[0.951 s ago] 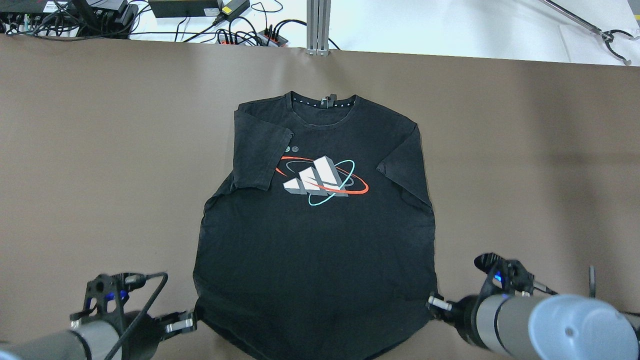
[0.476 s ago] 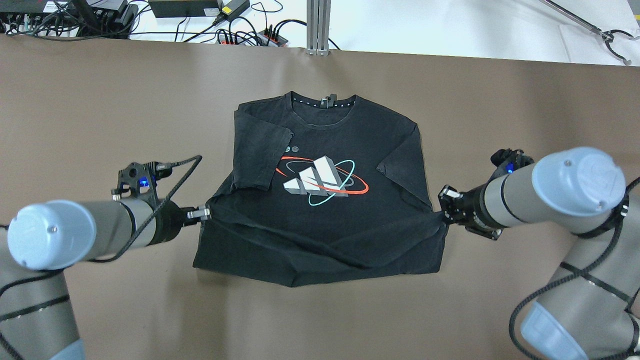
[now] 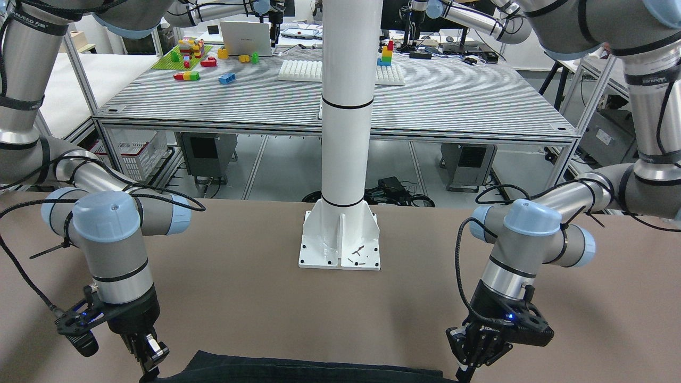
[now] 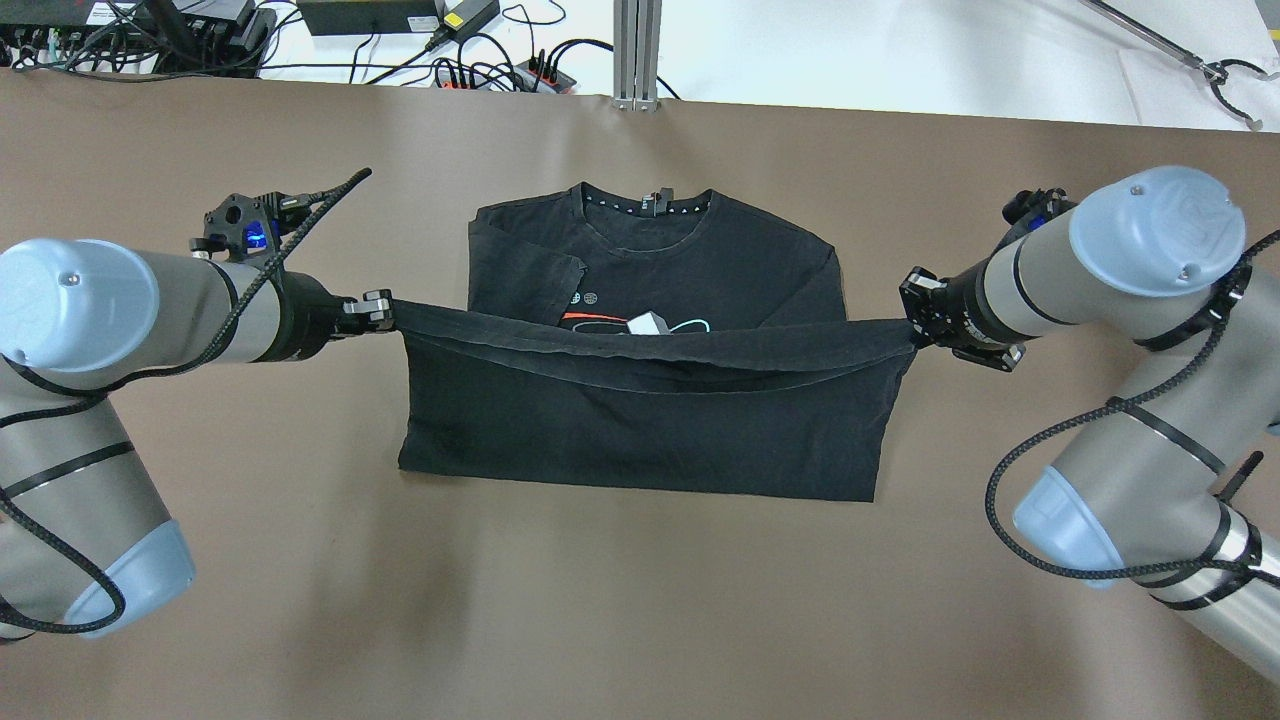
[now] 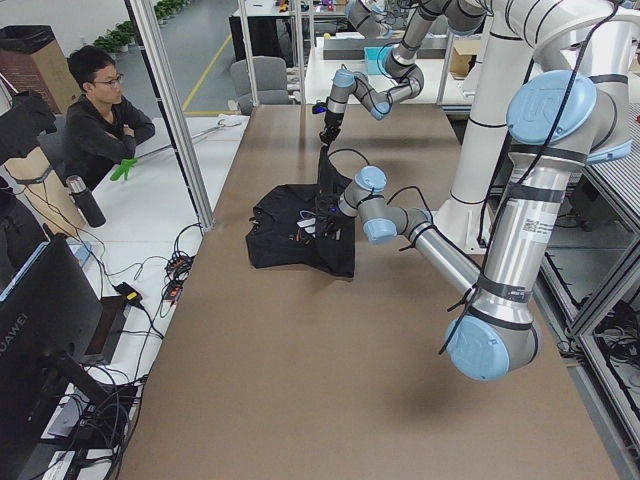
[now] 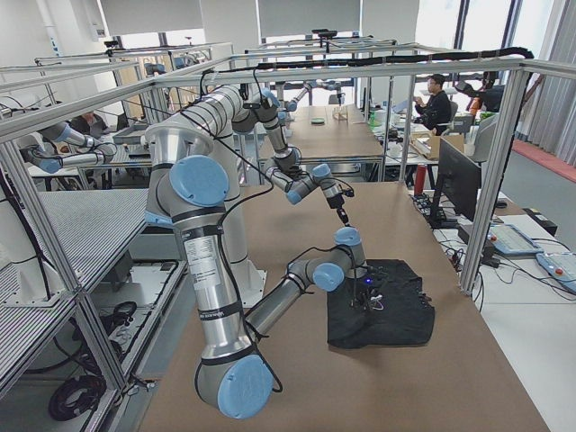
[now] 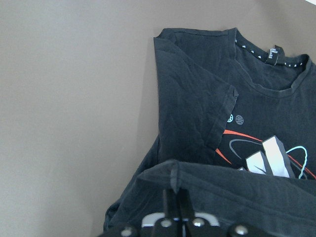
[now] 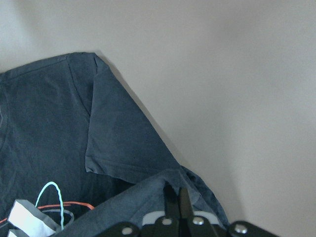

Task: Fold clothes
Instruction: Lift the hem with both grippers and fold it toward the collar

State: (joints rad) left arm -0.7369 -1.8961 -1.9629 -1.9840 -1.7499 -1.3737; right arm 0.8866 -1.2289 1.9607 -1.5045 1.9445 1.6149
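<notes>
The clothes are one black T-shirt (image 4: 640,430) with a white, red and cyan logo (image 4: 648,323), lying on the brown table with its collar (image 4: 645,205) at the far side. My left gripper (image 4: 388,312) is shut on the left corner of the hem. My right gripper (image 4: 912,330) is shut on the right corner. The hem hangs stretched between them above the chest and hides most of the logo. The left wrist view shows the closed fingers (image 7: 175,190) pinching the hem. The right wrist view shows the same (image 8: 177,190).
The white post's base plate (image 3: 340,250) stands on the table near the robot. Cables and power strips (image 4: 480,60) and an aluminium post (image 4: 636,50) lie past the table's far edge. A person (image 5: 100,110) sits beside the table.
Both grippers have carried the hem from the table's near edge away from the robot toward the collar. The shirt's lower half now folds over its chest and logo.
</notes>
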